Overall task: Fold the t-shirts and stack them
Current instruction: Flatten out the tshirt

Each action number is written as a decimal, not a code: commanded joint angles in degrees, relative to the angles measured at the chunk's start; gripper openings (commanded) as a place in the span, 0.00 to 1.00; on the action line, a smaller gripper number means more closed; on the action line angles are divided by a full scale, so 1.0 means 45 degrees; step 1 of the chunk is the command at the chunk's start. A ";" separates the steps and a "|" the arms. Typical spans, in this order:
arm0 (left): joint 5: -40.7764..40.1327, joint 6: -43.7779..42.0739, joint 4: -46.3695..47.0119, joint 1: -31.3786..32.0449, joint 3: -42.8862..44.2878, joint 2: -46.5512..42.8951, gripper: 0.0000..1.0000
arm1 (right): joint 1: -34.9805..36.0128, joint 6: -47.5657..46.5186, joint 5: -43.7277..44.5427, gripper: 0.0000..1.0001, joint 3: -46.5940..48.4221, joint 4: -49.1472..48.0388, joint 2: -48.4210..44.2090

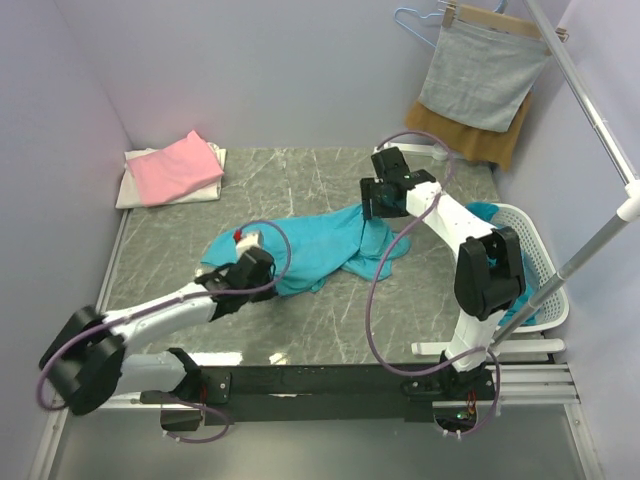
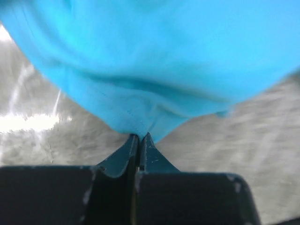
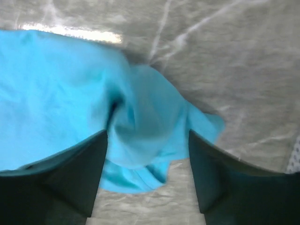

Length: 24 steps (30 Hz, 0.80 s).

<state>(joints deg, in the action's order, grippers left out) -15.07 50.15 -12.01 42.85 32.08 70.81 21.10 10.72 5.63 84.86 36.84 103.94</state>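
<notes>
Teal t-shirt (image 1: 318, 245) lies crumpled and spread mid-counter (image 1: 300, 175), running from my left end effector (image 1: 243, 272) up to my right end effector (image 1: 385, 197); left end effector sits at the shirt's near-left edge, fingers pressed together, and in the left wrist view the cloth (image 2: 154, 70) draws down to a point right at the tips (image 2: 139, 139), so I read it as pinching the hem; right end effector is over the shirt's far-right end, fingers spread wide; in the right wrist view a bunched fold of the cloth (image 3: 140, 122) lies below and between the tips (image 3: 147, 134), and I cannot tell whether they touch it; bare counter shows just beyond that fold. Pink t-shirt (image 1: 176, 166) rests folded on a white t-shirt (image 1: 134, 188) at the far-left corner, well apart from both arms; white basket (image 1: 545, 275) stands at the right edge, with more teal cloth (image 1: 486, 211) in it.
</notes>
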 commanded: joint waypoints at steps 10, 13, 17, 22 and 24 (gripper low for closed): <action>0.0651 -0.4406 -0.0185 -0.5204 0.6112 -0.1814 0.01 | -0.0198 0.1211 0.0159 0.81 -0.2761 -0.1466 -0.2666; 0.1197 -0.4329 0.0812 -0.5713 0.6541 -0.0562 0.01 | 0.0094 0.1250 -0.0957 0.77 -0.3602 -0.2033 -0.2727; 0.1628 -0.4367 0.1574 -0.5987 0.7109 0.1001 0.01 | 0.0992 0.1017 -0.1114 0.74 -0.3780 -0.2366 -0.2415; 0.2059 -0.4328 0.2336 -0.6182 0.7423 0.2292 0.01 | 0.2165 0.0859 0.0133 0.74 -0.3000 -0.2133 -0.1227; 0.2196 -0.4328 0.2434 -0.6221 0.7442 0.2584 0.01 | 0.2517 0.0724 0.0642 0.73 -0.2551 -0.1996 -0.0776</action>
<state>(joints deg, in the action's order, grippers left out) -8.05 31.90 -6.96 15.40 61.28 82.19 30.00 15.09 3.97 68.97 29.08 96.82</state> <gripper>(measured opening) 0.030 0.742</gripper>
